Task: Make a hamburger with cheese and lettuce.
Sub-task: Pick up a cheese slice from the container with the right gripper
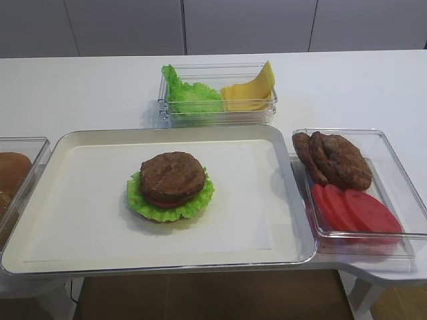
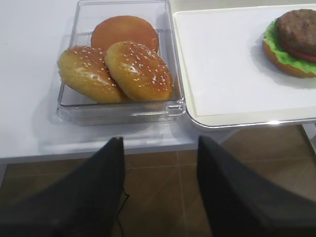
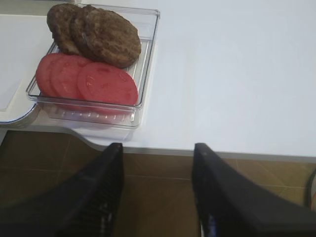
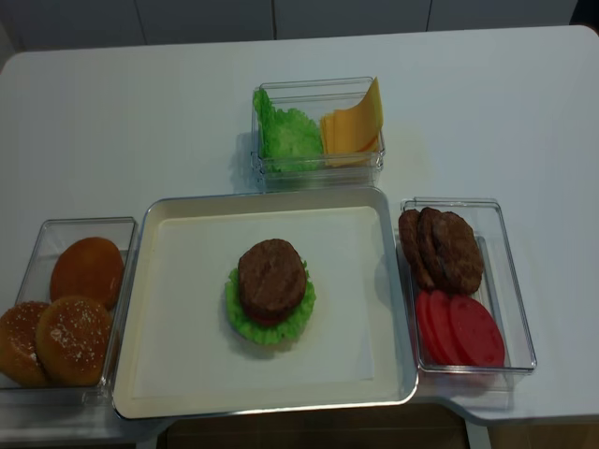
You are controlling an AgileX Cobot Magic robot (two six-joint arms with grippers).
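Observation:
The hamburger sits in the middle of the white tray: a brown patty over a red slice, a ruffled green leaf and a bun base. Loose lettuce and yellow cheese slices share a clear box behind the tray. My right gripper is open and empty, off the table's front edge near the patty box. The left gripper also stands open and empty, off the front edge before the bun box. Neither gripper shows in the high views.
A clear box right of the tray holds overlapping brown patties and red tomato slices. A clear box on the left holds buns. Brown floor lies beyond the table's front edge.

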